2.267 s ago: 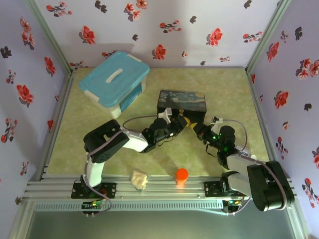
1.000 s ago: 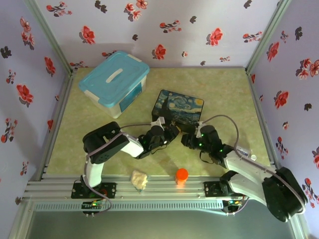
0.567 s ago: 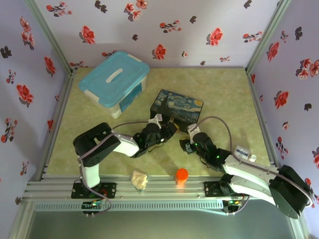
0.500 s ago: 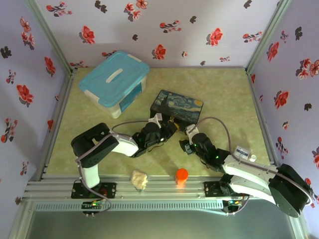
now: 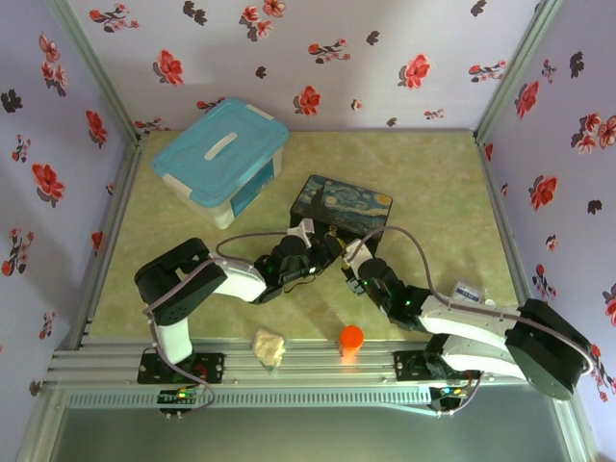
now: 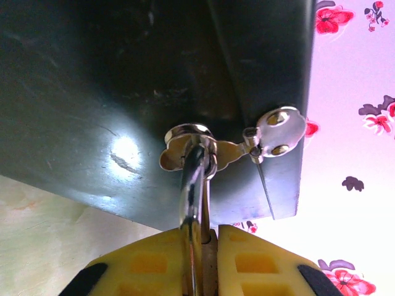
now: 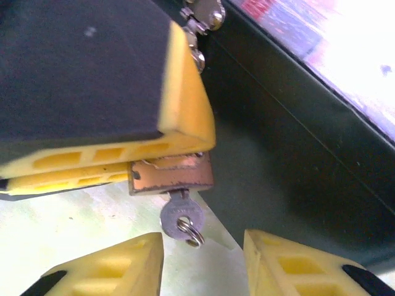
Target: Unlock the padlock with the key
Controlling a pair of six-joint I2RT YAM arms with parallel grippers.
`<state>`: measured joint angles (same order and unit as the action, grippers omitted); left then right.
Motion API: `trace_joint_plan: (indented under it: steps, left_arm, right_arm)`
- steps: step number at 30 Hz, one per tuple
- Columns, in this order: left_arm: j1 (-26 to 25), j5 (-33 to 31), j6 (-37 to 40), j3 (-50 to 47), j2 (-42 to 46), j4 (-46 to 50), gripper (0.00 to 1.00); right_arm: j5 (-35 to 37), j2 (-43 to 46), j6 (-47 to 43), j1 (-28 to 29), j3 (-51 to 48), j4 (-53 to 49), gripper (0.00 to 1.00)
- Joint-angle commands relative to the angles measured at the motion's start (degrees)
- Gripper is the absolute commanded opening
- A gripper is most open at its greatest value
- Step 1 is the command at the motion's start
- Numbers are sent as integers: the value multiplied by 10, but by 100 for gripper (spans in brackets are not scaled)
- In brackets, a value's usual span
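Left tool [image 6: 207, 240]: clamped shut on the tiny square brass-coloured padlock [image 7: 173, 176], centre left of the right wrist view.
Right tool [image 7: 203, 250]: open at the bottom of the frame, yellow fingers either side of the small slim silver-grey metal key [image 7: 179, 214], not touching.
Key: seated in the padlock's underside.
Shackle: thin silver loop [image 6: 192, 179] through the dark box's [image 6: 123, 80] hasp.
Handling: light, stiff, probably slippery; pinch flat across the key's round head.

Overhead camera looks down; both wrist cameras closely face the padlock [image 7: 171, 174].
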<state>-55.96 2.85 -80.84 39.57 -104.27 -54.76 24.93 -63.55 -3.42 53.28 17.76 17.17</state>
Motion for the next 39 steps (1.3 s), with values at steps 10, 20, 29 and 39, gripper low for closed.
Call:
trace_joint_plan:
  steps: [10, 20, 29, 39]
  left_arm:
    - [3, 16, 9, 2, 25, -44, 0]
    - [5, 22, 5, -6, 19, -58, 0]
    - [4, 30, -6, -8, 0, -82, 0]
    - [7, 25, 7, -13, 2, -60, 0]
  right_arm:
    - [61, -63, -50, 20, 53, 38, 16]
    - [-149, -30, 40, -76, 17, 70, 2]
    - [-377, -11, 165, -190, -28, 147, 0]
    - [-385, 11, 206, -205, -18, 88, 23]
